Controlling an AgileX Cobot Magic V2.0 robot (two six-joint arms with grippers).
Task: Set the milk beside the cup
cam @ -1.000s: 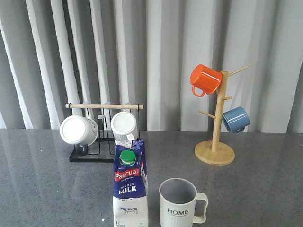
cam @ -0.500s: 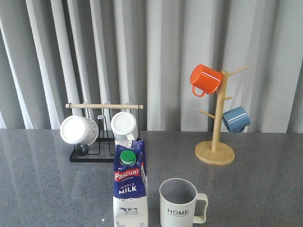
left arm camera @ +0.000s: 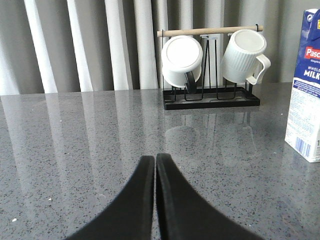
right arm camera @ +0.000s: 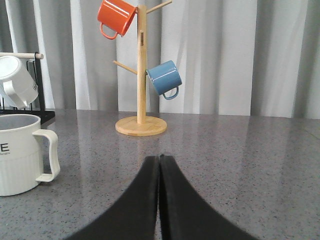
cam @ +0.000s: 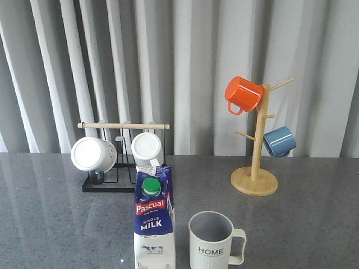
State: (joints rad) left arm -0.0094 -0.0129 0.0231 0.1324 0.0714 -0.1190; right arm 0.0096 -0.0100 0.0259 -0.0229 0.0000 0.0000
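The milk (cam: pixel 153 224), a tall blue and white carton with a green cap and red "Pascual" band, stands upright at the front of the grey table, just left of the cup (cam: pixel 213 241), a ribbed pale mug lettered "HOME". A small gap separates them. In the left wrist view my left gripper (left arm camera: pixel 154 159) is shut and empty, low over the table, with the milk (left arm camera: pixel 306 85) off to one side. My right gripper (right arm camera: pixel 159 159) is likewise shut on nothing, the cup (right arm camera: pixel 22 152) standing apart from it. Neither gripper shows in the front view.
A black rack (cam: pixel 120 159) with a wooden bar holds two white mugs behind the milk. A wooden mug tree (cam: pixel 256 168) at the back right carries an orange mug (cam: pixel 243 94) and a blue mug (cam: pixel 279 141). Grey curtains hang behind the table.
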